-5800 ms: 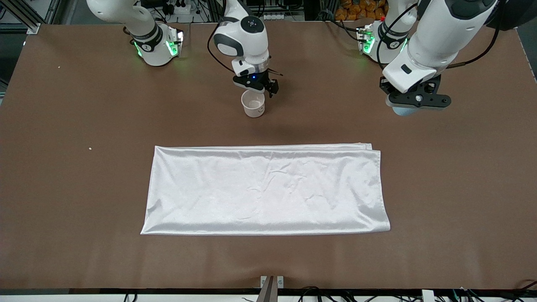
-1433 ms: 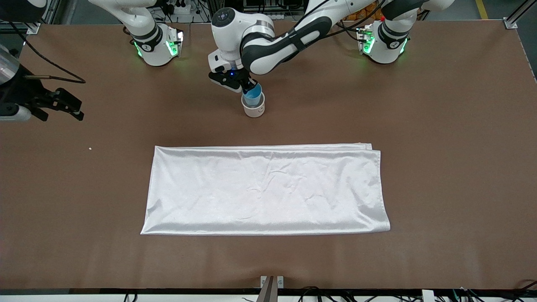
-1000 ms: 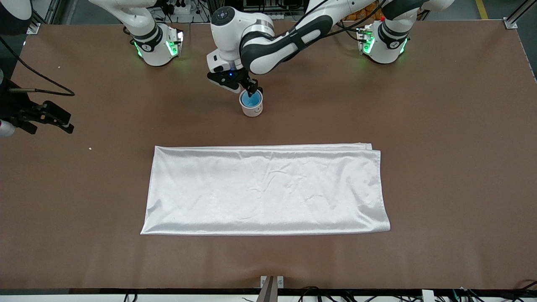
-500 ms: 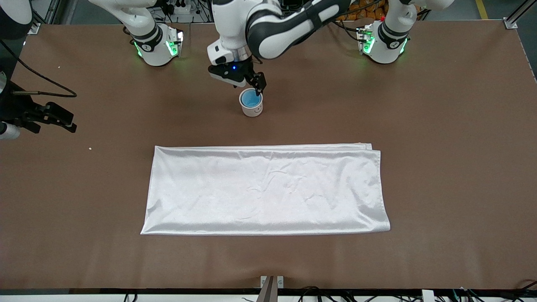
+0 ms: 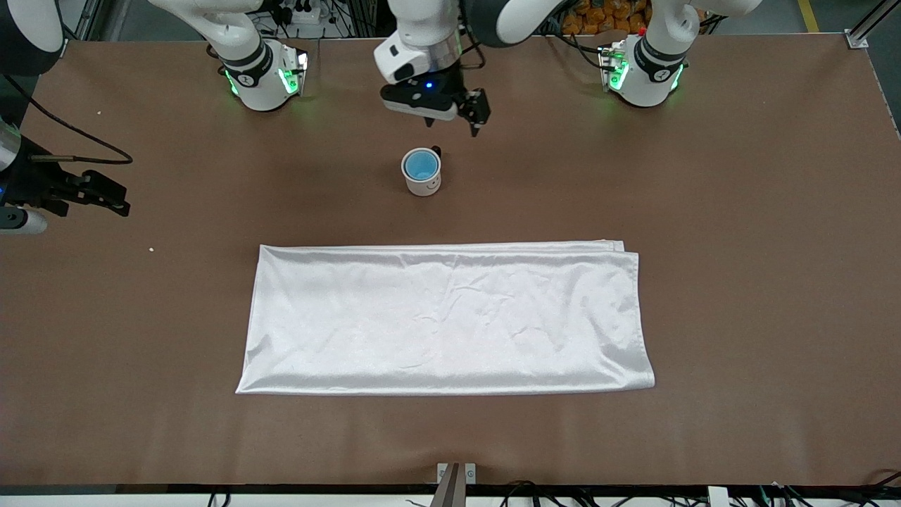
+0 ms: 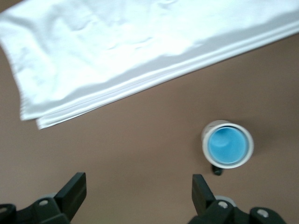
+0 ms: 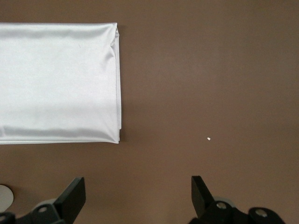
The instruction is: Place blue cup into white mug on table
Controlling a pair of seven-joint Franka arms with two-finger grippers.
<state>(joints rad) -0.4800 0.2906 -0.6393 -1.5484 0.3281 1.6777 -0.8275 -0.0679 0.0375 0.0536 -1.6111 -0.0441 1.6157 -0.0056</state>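
A: Brown matte worktop (image 5: 739,282), largest item; what lies on it?

B: One white satin cloth (image 5: 443,318), folded to a long rectangle, flat on the half nearer the front camera, bare brown on all four sides. Wide open room toward both arms' ends of the worktop.

A: Containers?

B: One white mug (image 5: 423,182), upright, farther from the front camera than the cloth and well apart from its edge. Small black handle on the side toward the arm bases, dark face dots on the side toward the camera. Contents: the blue cup (image 5: 421,164), seated inside, its bright blue interior ringed by the mug's white rim. The left wrist view shows the same nesting, cup (image 6: 227,146) within mug (image 6: 207,143).

A: Grippers?

B: Left gripper (image 5: 451,125), raised over bare worktop between the mug and the arm bases, fingers spread, holding nothing, clear of the mug. Right gripper (image 5: 90,193), raised over bare worktop at the right arm's end, waiting, fingers spread and empty.

A: Smallest items?

B: Pale crumb (image 5: 151,249) on bare worktop near the right arm's end, seen also in the right wrist view (image 7: 208,138).
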